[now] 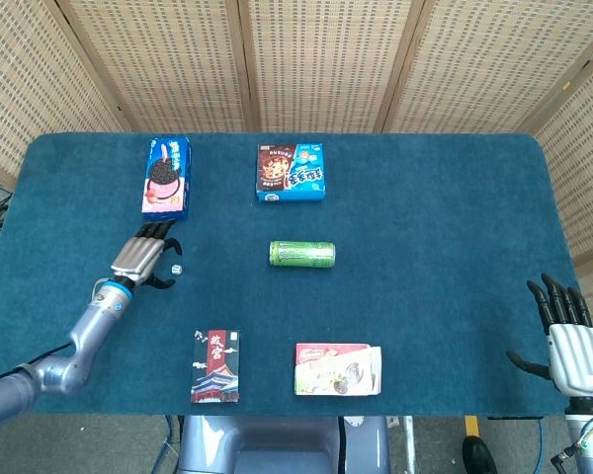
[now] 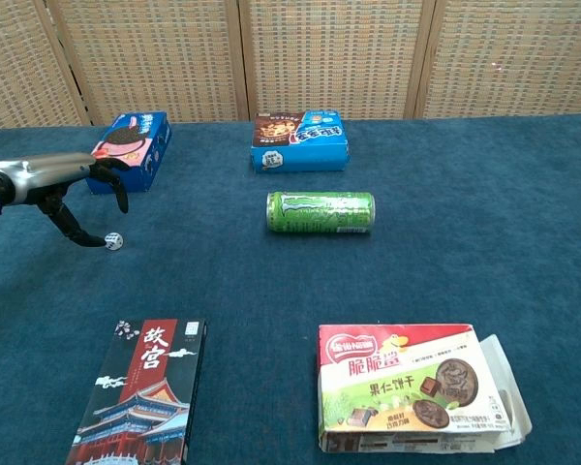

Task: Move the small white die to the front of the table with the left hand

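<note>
The small white die (image 1: 176, 269) (image 2: 113, 241) lies on the blue table cloth, left of the green can. My left hand (image 1: 143, 257) (image 2: 77, 189) hovers just to its left with fingers spread, the thumb tip close beside the die; nothing is held. My right hand (image 1: 571, 341) stays at the table's right front corner, fingers apart and empty; the chest view does not show it.
A green can (image 1: 301, 254) lies on its side mid-table. At the back stand an Oreo box (image 1: 166, 176) and a blue cookie box (image 1: 291, 171). Near the front edge lie a dark card box (image 1: 215, 365) and an opened biscuit box (image 1: 337, 368).
</note>
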